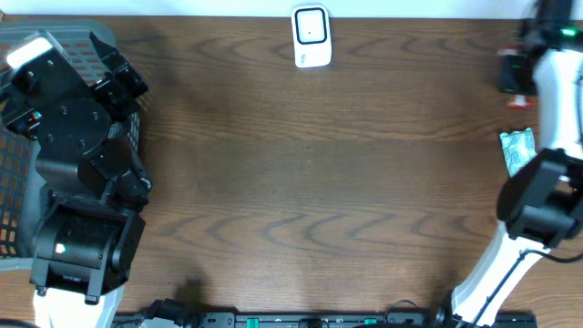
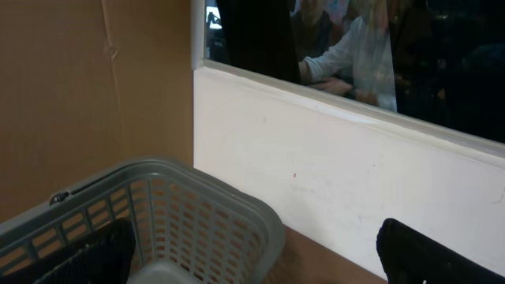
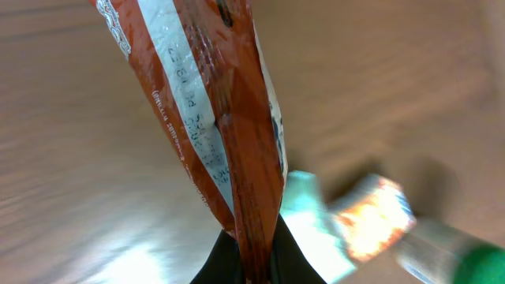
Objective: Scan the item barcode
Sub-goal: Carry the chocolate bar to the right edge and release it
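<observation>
The brown wooden table [image 1: 310,182] carries a white barcode scanner [image 1: 310,36] well left of the right claw [image 3: 256,241], a teal packet [image 1: 517,150] just in front of it, and a grey mesh basket [image 1: 18,182] under the left claw [image 1: 123,73].

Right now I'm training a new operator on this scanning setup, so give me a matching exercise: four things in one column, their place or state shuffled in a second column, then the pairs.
Things:
1. white scanner
2. grey basket
3. red-brown packet
4. left gripper

Places or states:
A. pinched in the shut right gripper
B. open, over the basket
C. far edge of the table, near the middle
D. left end of the table

Pairs: 1-C, 2-D, 3-A, 4-B
</observation>
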Robot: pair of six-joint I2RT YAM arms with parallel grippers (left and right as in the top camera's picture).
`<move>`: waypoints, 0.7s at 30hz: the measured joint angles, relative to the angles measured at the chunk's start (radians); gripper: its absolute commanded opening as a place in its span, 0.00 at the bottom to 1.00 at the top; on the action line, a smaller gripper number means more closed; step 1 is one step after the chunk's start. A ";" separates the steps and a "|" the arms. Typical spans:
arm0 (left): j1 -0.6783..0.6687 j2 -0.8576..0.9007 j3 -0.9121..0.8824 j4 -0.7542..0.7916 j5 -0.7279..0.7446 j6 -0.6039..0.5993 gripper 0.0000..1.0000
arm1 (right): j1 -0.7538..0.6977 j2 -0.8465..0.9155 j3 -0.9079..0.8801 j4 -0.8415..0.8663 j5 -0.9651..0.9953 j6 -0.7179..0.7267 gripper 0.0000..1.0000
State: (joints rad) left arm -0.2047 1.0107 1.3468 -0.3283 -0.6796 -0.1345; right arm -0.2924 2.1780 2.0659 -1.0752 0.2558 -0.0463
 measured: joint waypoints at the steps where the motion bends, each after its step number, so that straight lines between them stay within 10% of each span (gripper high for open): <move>1: 0.000 0.000 0.000 0.000 0.000 0.000 0.98 | -0.029 -0.001 0.000 -0.001 0.012 0.009 0.01; 13: 0.000 0.000 0.000 -0.004 0.000 0.000 0.98 | -0.214 0.041 -0.064 0.208 -0.041 0.129 0.02; 21: 0.000 0.000 0.000 -0.061 0.000 0.000 0.98 | -0.222 0.048 -0.064 0.316 -0.094 0.172 0.29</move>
State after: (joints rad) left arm -0.2047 1.0107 1.3468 -0.3893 -0.6796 -0.1349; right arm -0.5144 2.2265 2.0014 -0.7593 0.1619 0.1257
